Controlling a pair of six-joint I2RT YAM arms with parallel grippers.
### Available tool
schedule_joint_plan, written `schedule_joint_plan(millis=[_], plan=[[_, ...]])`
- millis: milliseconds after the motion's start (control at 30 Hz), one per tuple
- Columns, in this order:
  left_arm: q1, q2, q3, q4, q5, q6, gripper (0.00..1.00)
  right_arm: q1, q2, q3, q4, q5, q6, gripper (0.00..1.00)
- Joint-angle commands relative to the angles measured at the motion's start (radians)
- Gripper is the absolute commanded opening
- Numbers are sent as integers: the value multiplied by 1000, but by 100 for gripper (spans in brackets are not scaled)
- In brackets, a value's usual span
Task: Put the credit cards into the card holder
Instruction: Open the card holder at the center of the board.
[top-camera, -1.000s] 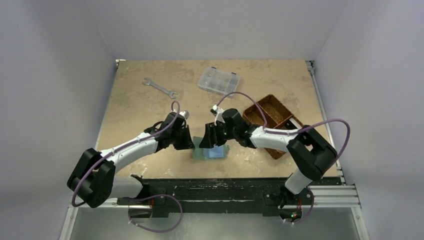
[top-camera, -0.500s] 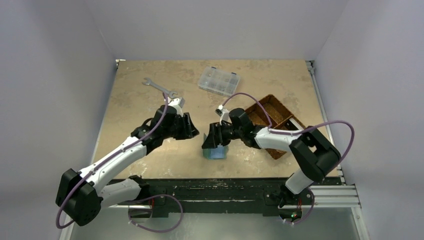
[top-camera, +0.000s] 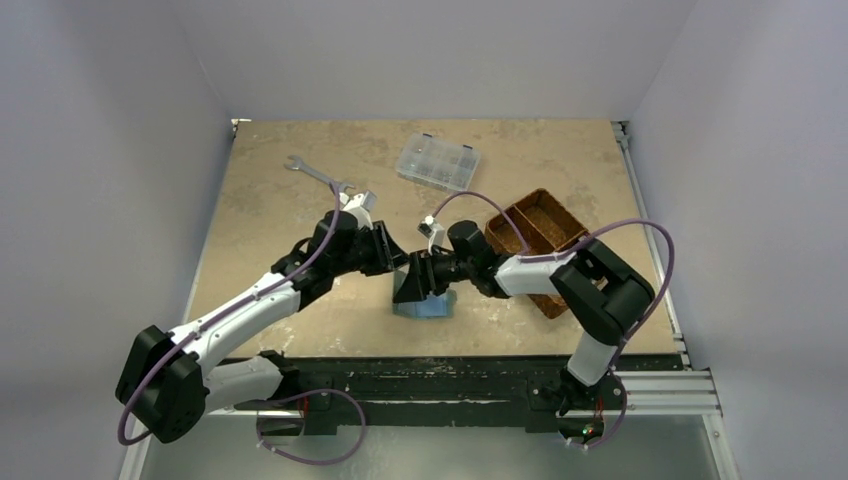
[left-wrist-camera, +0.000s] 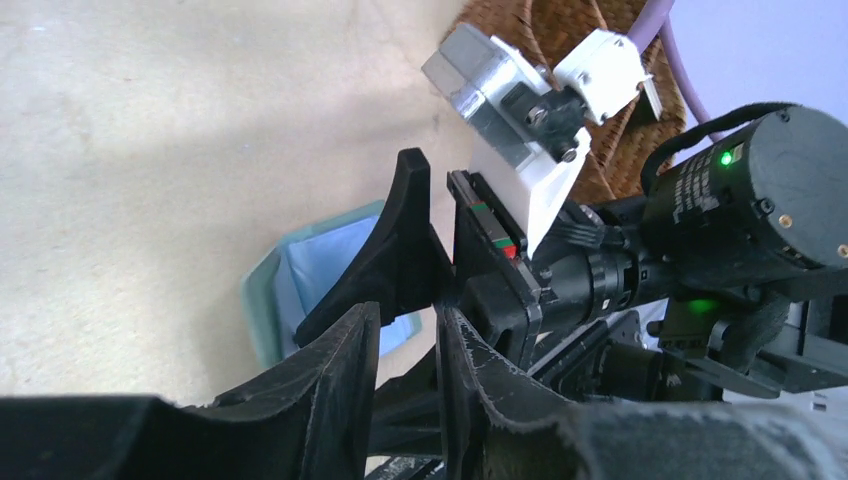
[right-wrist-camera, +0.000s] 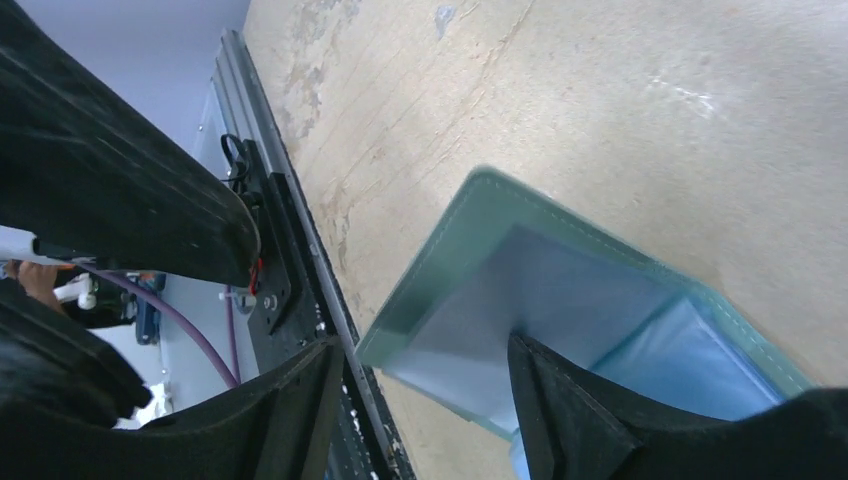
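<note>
Two grippers converge over card holder (top-camera: 422, 306). It lies half open on table (top-camera: 270, 200) beneath right gripper (right-wrist-camera: 420, 385), pale-blue pockets up, one side facing near table edge; long axis unclear. Right jaws parted, straddling pocket. Left gripper (left-wrist-camera: 408, 345) jaws nearly closed, nothing seen betw. them.

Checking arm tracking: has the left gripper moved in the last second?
Yes. The left gripper has moved away from the table's near edge, toward the wrench, and now sits beside the right gripper.
</note>
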Motion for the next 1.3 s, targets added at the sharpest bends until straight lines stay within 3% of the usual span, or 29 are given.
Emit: schedule_joint_plan(millis=[0,133,300,433,500,733,933,1033,1267], plan=[[-4,-45,-33,15,-32,-43,29,35,92,54,141,-60,54,70],[-4,-50,-104,82,-18,-96,22,35,151,9,254,-74,121,68],[-4,-19,-155,138,-27,-112,10,32,126,-24,230,-48,117,36],[-3,28,-207,182,-34,-116,5,32,95,-18,147,-22,64,30],[-4,74,-231,206,-25,-111,0,32,77,-20,123,-9,51,29],[-3,135,-308,177,-87,-87,0,11,1,-8,-78,114,-59,23],[-4,131,-324,103,-188,-67,0,-108,118,-184,199,19,73,18],[-3,132,-327,104,-191,-69,0,-112,132,-210,218,15,96,18],[-4,93,-259,40,-159,-41,0,-79,-48,-55,-92,121,-18,25]])
